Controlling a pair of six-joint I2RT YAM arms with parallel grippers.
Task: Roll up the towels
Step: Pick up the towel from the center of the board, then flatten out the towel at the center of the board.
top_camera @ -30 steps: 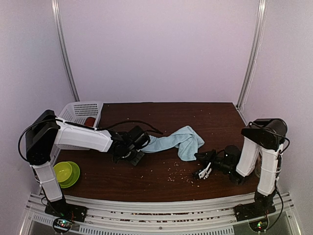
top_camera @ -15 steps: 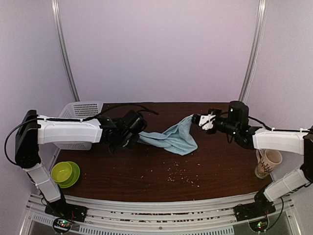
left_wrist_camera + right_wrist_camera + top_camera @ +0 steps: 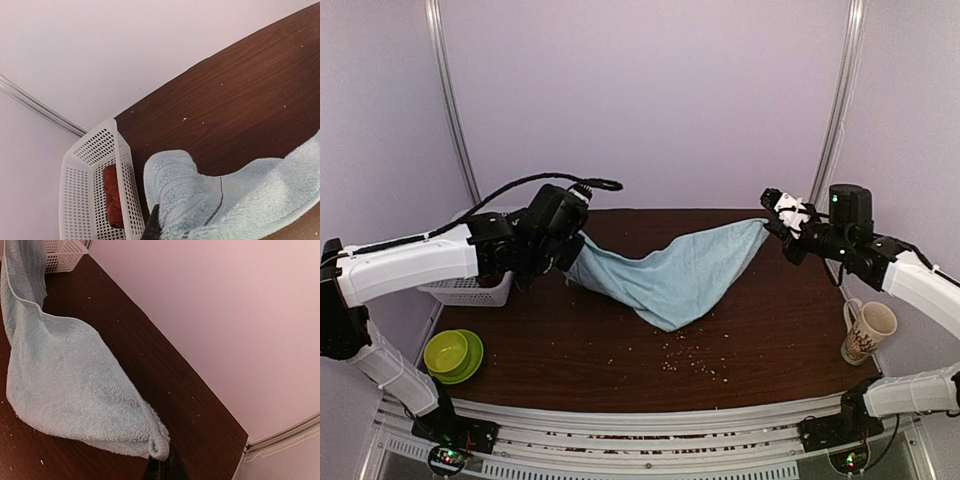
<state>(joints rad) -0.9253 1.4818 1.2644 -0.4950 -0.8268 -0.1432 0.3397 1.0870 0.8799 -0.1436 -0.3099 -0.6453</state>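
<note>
A white perforated plastic basket [image 3: 80, 200] is holding the rust-red cloth towel [image 3: 112, 195]. The pale-blue terry towel [image 3: 670, 275] is sagging over the dark wooden table [image 3: 780, 330], left gripper [image 3: 570, 260] and right gripper [image 3: 777, 216] clenching its ends.

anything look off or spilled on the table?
Yes: pale crumbs are strewn over the table in front of the light-blue towel, which sags unevenly between the left pincer and right pincer. The red towel sits in the basket.
</note>
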